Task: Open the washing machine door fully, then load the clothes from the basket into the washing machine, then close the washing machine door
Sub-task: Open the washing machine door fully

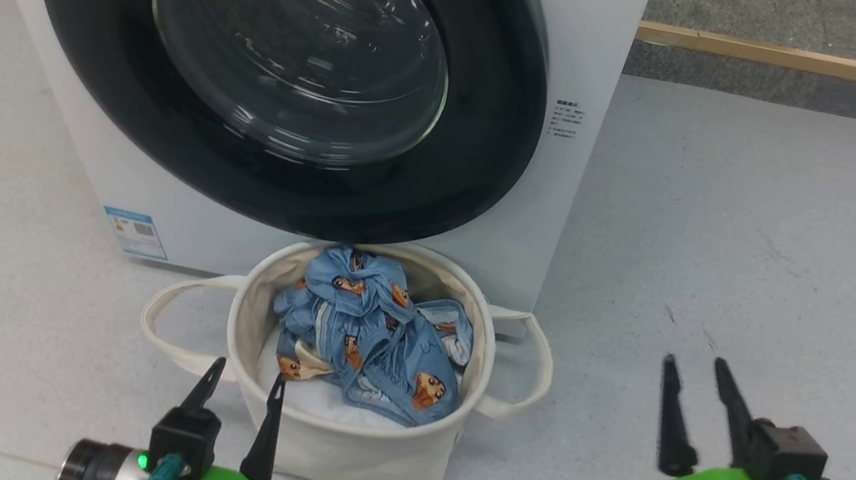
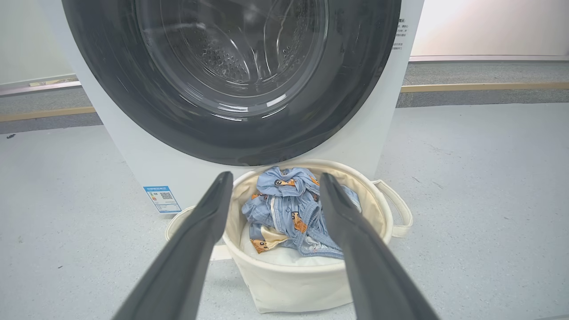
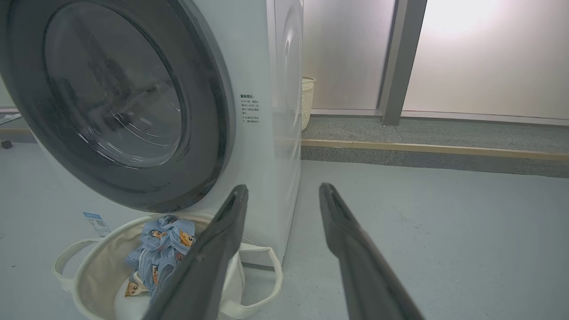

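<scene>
The white washing machine (image 1: 579,60) stands ahead with its round black-rimmed door (image 1: 284,69) shut flat against the front. Right below the door sits the cream basket (image 1: 356,452), holding the light blue bear-print clothes (image 1: 369,332) on a white liner. My left gripper (image 1: 247,378) hovers open at the basket's near left rim, holding nothing; from its wrist the fingers (image 2: 195,235) frame the clothes (image 2: 289,209). My right gripper (image 1: 697,366) is open and empty over bare floor, well right of the basket. Its wrist view shows the door (image 3: 111,102) and basket (image 3: 98,249) to its left.
Grey floor (image 1: 769,254) spreads out right of the machine. A wooden strip (image 1: 805,60) edges a raised step behind. A pale woven bin (image 3: 306,100) stands behind the machine near frosted wall panels. A blue label sticker (image 1: 136,232) marks the machine's lower left.
</scene>
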Motion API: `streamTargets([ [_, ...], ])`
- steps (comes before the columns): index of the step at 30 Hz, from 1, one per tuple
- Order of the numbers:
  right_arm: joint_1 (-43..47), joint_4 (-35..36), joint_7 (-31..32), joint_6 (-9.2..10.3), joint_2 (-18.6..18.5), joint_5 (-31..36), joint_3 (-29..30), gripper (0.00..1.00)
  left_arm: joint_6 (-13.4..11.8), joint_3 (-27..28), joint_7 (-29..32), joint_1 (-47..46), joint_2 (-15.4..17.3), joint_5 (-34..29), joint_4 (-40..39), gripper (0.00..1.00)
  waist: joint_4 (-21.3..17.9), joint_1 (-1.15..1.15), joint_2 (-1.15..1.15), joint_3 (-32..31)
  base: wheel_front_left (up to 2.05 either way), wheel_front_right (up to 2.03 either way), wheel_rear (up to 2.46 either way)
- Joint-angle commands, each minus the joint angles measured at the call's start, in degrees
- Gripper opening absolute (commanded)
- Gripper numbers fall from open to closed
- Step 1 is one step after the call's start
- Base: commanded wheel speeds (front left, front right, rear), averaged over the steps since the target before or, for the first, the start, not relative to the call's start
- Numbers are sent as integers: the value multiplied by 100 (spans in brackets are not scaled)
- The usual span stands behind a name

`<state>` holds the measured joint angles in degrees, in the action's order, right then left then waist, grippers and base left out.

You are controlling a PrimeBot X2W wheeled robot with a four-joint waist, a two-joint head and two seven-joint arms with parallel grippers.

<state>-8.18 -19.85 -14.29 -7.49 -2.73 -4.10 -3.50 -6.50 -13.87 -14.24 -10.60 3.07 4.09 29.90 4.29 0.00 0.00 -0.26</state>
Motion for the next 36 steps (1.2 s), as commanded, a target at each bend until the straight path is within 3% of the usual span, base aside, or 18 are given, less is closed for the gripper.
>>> streamTargets([
  [1,-308,167,-71,0,-15,-70,-148,0,2,202,-76,-222,57,-64,-198,100,3,0,0,-5,0,0,0],
  [8,-425,-53,-71,0,-15,-999,-171,0,7,175,-76,-194,46,-79,-159,100,24,0,0,-53,0,0,0],
  [10,-506,-233,-71,0,-15,-1673,-167,0,13,169,-76,-197,41,-68,-161,100,34,0,0,-58,0,0,0],
  [13,-760,-813,16,0,-15,-3202,-221,0,21,151,-76,-197,30,-44,-114,100,57,0,0,-55,0,0,0],
  [19,-1692,-1408,587,0,-51,-4852,-4,0,-4,132,-76,-285,14,-23,-166,100,93,0,0,285,0,0,0],
  [27,-2983,-1506,1372,0,-401,-5991,160,0,6,80,-76,-697,-3,6,-368,100,256,0,0,1280,0,0,0],
  [36,-4348,-1492,2792,0,-783,-7238,248,0,-6,-295,-76,-1380,-17,278,-549,100,627,0,0,2450,0,0,0],
])
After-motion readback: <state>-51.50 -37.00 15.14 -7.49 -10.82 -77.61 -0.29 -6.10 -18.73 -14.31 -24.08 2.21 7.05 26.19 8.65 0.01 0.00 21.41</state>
